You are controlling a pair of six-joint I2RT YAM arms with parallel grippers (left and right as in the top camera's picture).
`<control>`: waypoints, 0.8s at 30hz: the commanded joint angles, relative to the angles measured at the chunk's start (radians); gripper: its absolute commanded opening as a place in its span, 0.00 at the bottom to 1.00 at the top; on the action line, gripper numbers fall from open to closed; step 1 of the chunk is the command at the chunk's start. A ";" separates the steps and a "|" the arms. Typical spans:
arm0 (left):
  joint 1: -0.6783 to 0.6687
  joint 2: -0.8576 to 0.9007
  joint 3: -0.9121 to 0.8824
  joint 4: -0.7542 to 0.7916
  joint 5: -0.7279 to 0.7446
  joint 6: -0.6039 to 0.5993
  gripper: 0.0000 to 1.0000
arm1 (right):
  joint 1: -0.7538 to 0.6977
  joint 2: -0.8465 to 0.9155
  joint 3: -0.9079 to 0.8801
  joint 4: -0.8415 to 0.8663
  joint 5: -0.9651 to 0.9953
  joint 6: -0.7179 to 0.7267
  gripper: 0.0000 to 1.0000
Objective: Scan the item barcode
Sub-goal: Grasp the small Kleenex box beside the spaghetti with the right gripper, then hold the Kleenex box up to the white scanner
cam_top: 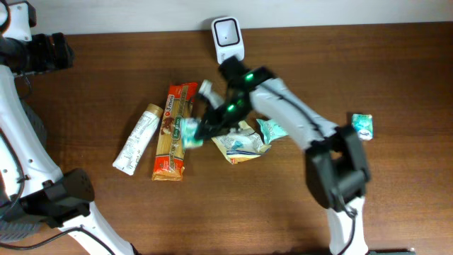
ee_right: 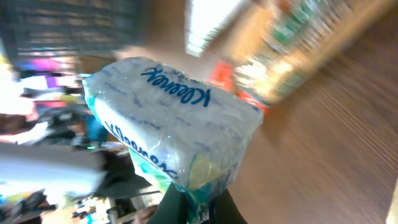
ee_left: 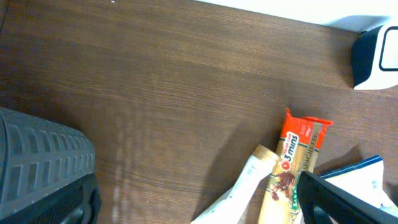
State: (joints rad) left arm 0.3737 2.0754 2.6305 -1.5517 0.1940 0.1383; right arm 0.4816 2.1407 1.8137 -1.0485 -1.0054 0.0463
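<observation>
Wooden table (cam_top: 396,64), items clustered mid-surface. Right arm (cam_top: 297,117) is stretched across to the cluster. Left arm (cam_top: 18,134) is parked at the left edge, and its left gripper (ee_left: 191,186) has its jaws spread wide with nothing between them. White scanner (cam_top: 228,39) stands at the far edge, near the cluster but apart from it. On the table lie an orange-red spaghetti pack (cam_top: 173,131), a white tube (cam_top: 136,139) just beside it, a crumpled wrapper (cam_top: 242,145), and a small teal packet (cam_top: 362,125) well apart to the right. The task item is the tissue pack (ee_right: 171,118). The right gripper (ee_right: 196,202) is clenched on its lower end, over the right edge of the spaghetti pack. It has cleared the table; the wrist-view background is smeared. No barcode is visible on the faces shown. Judgement: the grasp is made and the step in hand is presentation. The pack should go toward the scanner window, with the wrist rolled until the coded face looks at the window, then be held steady. The pack is soft and pinched at one end, so it may sag or twist. Slow moves seem wise, clear of the other items.
</observation>
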 commanded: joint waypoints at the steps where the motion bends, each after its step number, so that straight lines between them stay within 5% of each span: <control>1: 0.002 -0.027 0.011 0.001 0.008 0.010 0.99 | -0.093 -0.053 0.007 -0.004 -0.329 -0.121 0.04; 5: 0.002 -0.027 0.011 0.001 0.008 0.010 0.99 | -0.185 -0.053 0.007 -0.002 -0.547 -0.147 0.04; 11: 0.002 -0.027 0.011 0.001 0.008 0.010 0.99 | -0.284 -0.070 0.013 -0.010 -0.545 -0.143 0.04; 13: 0.002 -0.027 0.011 0.001 0.008 0.010 0.99 | -0.292 -0.071 0.045 -0.005 -0.315 -0.093 0.04; 15: 0.002 -0.027 0.011 0.001 0.008 0.010 0.99 | -0.267 -0.071 0.146 0.020 0.258 0.098 0.04; 17: 0.002 -0.027 0.011 0.001 0.008 0.010 0.99 | -0.226 -0.071 0.229 0.017 0.561 0.154 0.04; 21: 0.002 -0.027 0.011 0.001 0.008 0.010 0.99 | -0.095 -0.069 0.474 0.019 1.103 0.133 0.04; 24: 0.002 -0.027 0.011 0.001 0.008 0.010 0.99 | -0.010 -0.060 0.507 0.178 1.427 -0.047 0.04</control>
State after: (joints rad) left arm 0.3737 2.0754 2.6305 -1.5517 0.1940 0.1383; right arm 0.4206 2.0907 2.2913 -0.9398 0.0544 0.1314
